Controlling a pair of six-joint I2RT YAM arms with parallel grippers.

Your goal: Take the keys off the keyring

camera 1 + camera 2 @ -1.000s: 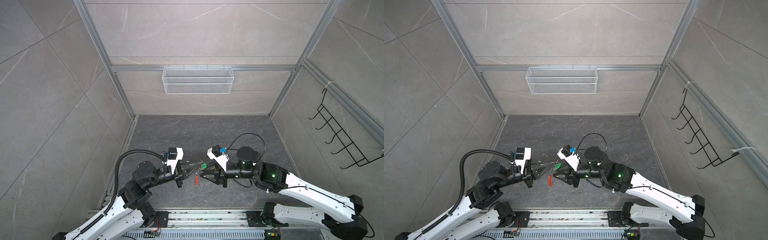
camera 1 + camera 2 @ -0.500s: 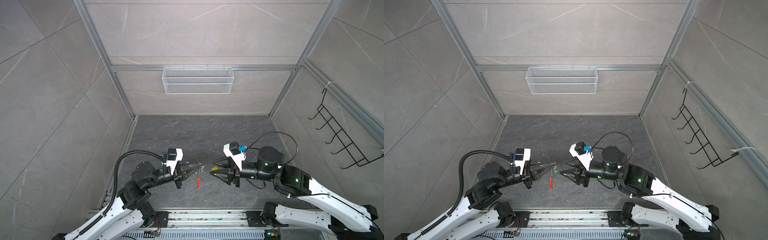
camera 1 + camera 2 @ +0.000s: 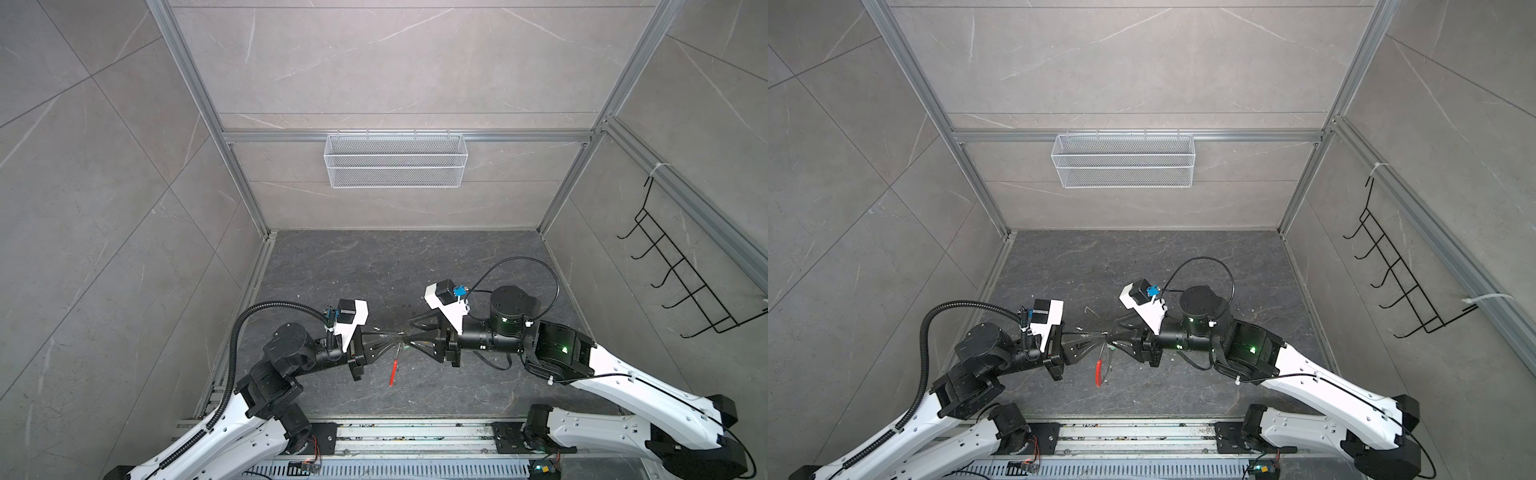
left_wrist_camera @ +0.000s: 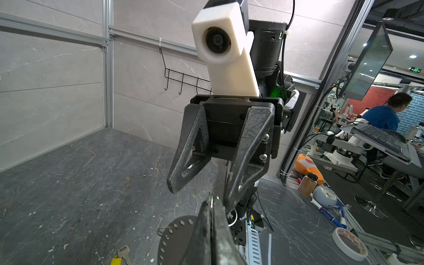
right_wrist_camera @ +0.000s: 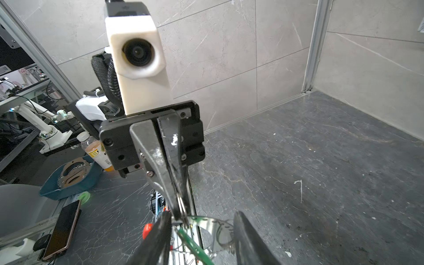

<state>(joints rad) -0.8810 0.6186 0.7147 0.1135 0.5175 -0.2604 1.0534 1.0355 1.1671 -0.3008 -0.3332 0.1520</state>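
Both arms meet nose to nose high over the dark tabletop (image 3: 374, 270). The left gripper (image 3: 392, 334) is clamped tight, fingers pressed flat together, and it's pinching the keyring (image 4: 176, 238). The left wrist view shows the grey band with its row of holes curving out just beside those closed fingers. In both top views the ring dangles below the left gripper, and its red segment (image 3: 1099, 374) hangs on the near side, clear of the tabletop.

Facing it is the right gripper (image 3: 409, 332), its jaws parted and framing the left gripper's tip. The two black fingers (image 4: 188, 160) stand well apart, with nothing pinched between them. From the right wrist view, the green key (image 5: 192, 246) sits in that gap, just beside the left gripper's tip, and the red segment peeks out next to it. Whether the green key is hooked on the ring isn't clear.

The yellow key (image 4: 117, 260) lies on the tabletop well below the left gripper, its metal blade showing, in neither gripper.
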